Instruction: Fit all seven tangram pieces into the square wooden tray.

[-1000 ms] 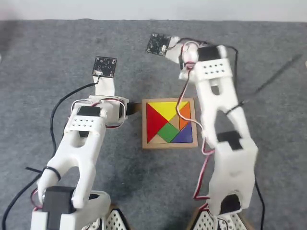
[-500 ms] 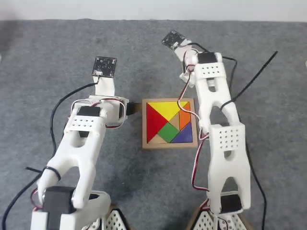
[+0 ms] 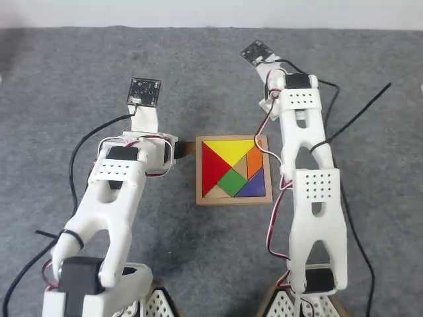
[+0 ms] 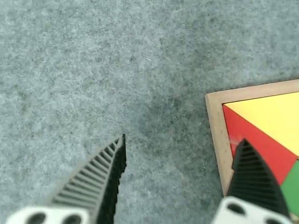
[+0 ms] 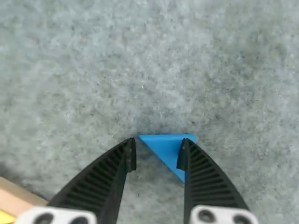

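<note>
Grey carpet (image 3: pixel 198 66) under tray (image 3: pixel 234 201), blue triangle (image 5: pixel 167 146)

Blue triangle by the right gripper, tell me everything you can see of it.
The blue triangle is a small flat piece with a plain bright blue face and crisp edges; its material cannot be told. It lies flat on the grey carpet, outside the tray. One straight edge faces away from the right gripper and a point runs back between the fingers. The open black ribbed fingers flank it, and one covers a corner. Whether either touches it cannot be told.
</note>
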Motion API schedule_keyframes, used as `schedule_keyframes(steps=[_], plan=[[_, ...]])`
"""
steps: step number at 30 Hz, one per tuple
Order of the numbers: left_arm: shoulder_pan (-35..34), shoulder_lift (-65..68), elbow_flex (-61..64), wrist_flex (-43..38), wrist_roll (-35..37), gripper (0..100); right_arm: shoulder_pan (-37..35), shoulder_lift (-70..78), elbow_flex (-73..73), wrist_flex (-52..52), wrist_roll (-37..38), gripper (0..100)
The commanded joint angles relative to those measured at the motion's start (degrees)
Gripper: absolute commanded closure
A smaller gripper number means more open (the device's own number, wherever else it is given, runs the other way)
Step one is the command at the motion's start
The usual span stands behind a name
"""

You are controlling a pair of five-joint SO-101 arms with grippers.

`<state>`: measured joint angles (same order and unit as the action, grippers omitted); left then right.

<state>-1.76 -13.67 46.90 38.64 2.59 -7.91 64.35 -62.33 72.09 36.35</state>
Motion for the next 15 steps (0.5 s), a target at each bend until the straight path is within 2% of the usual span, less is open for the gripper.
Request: schedule_keyframes(steps=[1, 9, 13, 15], plan=[[-0.2, -0.4, -0.2, -1.2, -0.7, 65, 1.0, -0.7, -3.0, 0.2, -0.5, 84.8], [-0.2, -0.4, -0.2, -1.1, -0.7, 65, 5.1, -1.2, -3.1, -0.3, -1.0, 84.8], [-0.2, -0.4, -0.2, -1.1, -0.7, 65, 4.4, -1.3, -3.1, 0.9, -0.6, 84.2], [-0.2, -0.4, -0.2, -1.1, -0.7, 65, 4.1, -1.5, -3.3, 2.2, -0.6, 80.5]])
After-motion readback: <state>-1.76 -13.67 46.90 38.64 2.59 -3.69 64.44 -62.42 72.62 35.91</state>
